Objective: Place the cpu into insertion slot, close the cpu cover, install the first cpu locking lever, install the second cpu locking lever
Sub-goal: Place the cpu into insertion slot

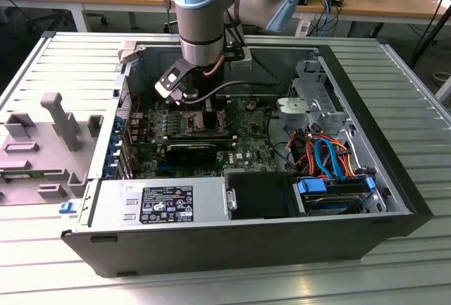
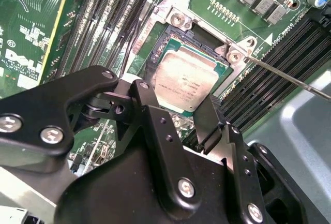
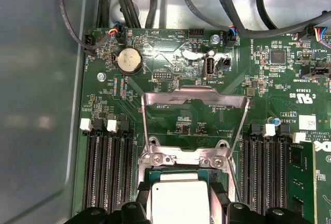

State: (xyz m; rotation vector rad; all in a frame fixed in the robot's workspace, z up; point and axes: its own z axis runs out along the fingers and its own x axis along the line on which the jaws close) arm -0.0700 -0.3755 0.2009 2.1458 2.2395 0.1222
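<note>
Slatted metal table [image 1: 409,79], bearing an open computer case [image 1: 211,249]. Gripper [image 1: 184,92]: low over the green motherboard [image 3: 170,43], fingers [image 2: 147,97] opening at two opposite edges of the cpu [image 3: 179,200]. Cpu: between the fingertips, sitting in the insertion slot [image 2: 199,36]. Cpu cover [image 3: 207,97]: hinged open, just beyond the gripper's fingertips.

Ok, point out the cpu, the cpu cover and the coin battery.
cpu [image 2: 183,79], second wrist view, middle of its silver top.
cpu cover [image 3: 207,96], first wrist view, frame bar opposite the hinge.
coin battery [image 3: 129,59], first wrist view, centre of its face.
</note>
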